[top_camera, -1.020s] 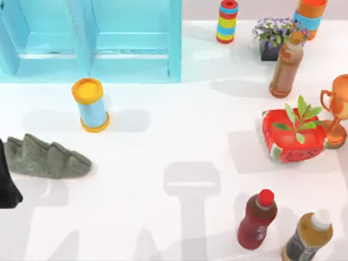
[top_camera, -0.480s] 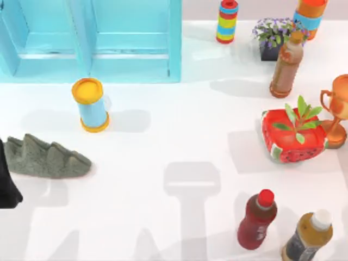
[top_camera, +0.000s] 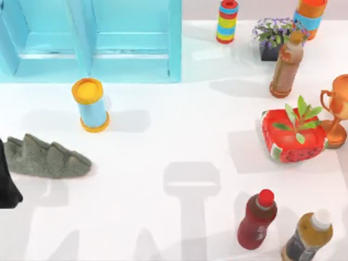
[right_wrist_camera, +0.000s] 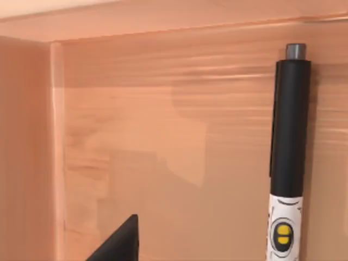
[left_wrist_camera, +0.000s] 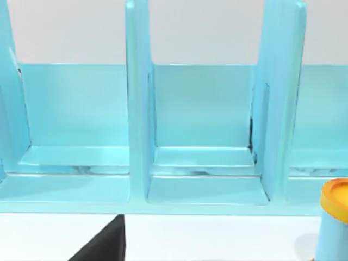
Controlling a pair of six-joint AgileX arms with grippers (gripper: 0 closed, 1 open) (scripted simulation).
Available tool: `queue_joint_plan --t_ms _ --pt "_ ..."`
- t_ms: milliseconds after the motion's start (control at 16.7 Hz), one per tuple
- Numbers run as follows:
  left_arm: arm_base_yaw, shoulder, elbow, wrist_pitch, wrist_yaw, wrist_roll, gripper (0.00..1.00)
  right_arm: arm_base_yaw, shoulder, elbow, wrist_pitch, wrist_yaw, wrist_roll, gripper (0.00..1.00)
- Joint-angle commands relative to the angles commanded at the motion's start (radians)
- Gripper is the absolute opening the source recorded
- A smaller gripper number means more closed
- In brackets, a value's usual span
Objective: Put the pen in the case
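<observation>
on the table point(top_camera: 163, 141) nothing has shifted; the case point(top_camera: 130, 49) stays put.

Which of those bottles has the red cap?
The dark red bottle at the table's front right; the one beside it has a white cap, the brown one an orange cap.

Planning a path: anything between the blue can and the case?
Nothing. In the top view, bare white table separates the can from the case.

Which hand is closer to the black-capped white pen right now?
Right. The black-capped white pen is just beyond the right hand's finger, against a wooden panel. The left arm sits at the table's left edge by the grey rock, facing the light-turquoise case.
</observation>
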Motion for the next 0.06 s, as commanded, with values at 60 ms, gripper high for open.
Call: queue_joint_plan --t_ms 60 --pt "0.000 0.000 0.000 0.000 0.000 0.000 1.00 0.000 0.000 0.000 0.000 0.000 0.000 1.00"
